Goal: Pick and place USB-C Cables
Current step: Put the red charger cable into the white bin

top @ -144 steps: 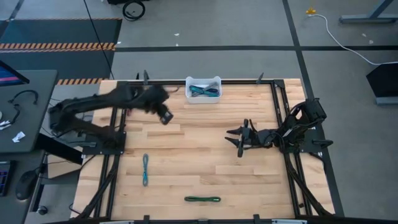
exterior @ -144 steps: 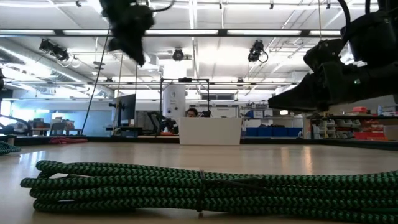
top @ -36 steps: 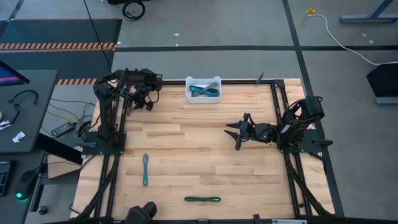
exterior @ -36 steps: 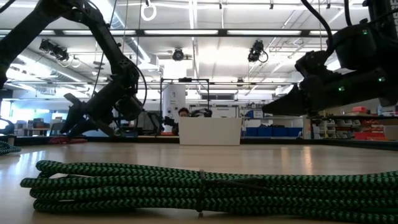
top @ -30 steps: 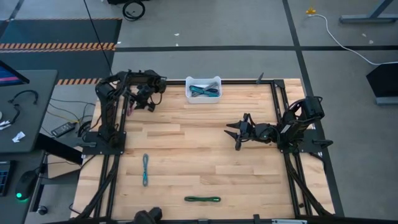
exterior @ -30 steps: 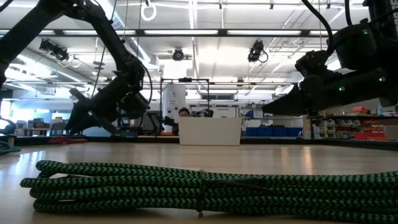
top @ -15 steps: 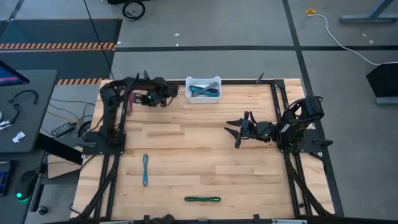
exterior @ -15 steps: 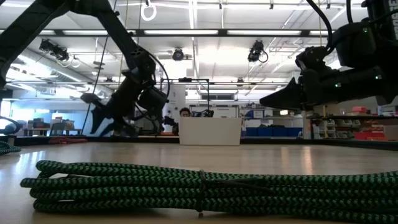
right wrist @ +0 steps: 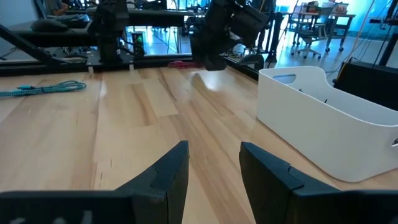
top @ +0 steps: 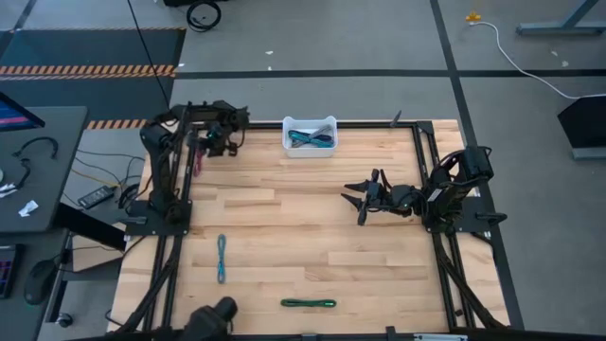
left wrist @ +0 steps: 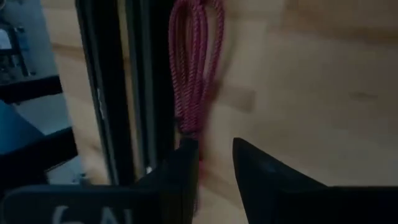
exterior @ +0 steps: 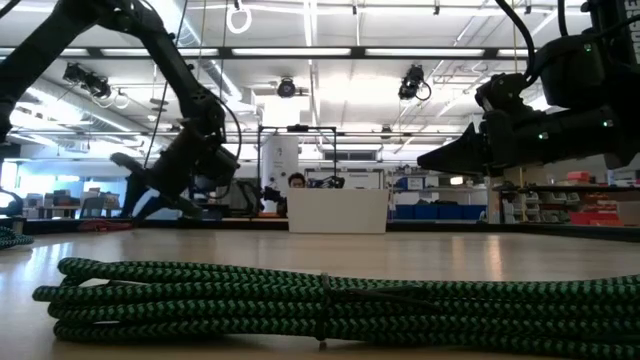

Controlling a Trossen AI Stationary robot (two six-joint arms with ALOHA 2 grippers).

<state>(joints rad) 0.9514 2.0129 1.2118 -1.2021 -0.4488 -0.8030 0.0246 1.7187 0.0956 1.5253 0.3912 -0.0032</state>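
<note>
A maroon USB-C cable (top: 198,156) lies folded on the table beside the black rail at the far left corner. My left gripper (top: 217,146) hovers by it, open. In the left wrist view the maroon cable (left wrist: 193,68) stretches away from my left gripper (left wrist: 214,163), its near end by one finger; touch cannot be told. A teal cable (top: 222,258) and a green cable (top: 309,303) lie flat near the near edge. More cables sit in the white bin (top: 310,147). My right gripper (top: 364,201) waits open at centre right.
The black frame rail (left wrist: 106,93) runs right beside the maroon cable. The green cable (exterior: 320,300) fills the foreground of the low view. A dark rounded shape (top: 210,318) shows at the near edge. Bare wood lies between the bin and the near cables.
My left gripper swung right toward the white bin, then back left toward the maroon cable by the rail. My right gripper shifted slightly toward the far edge and otherwise stayed. The dark shape at the near edge shifted along it. No cable has moved.
</note>
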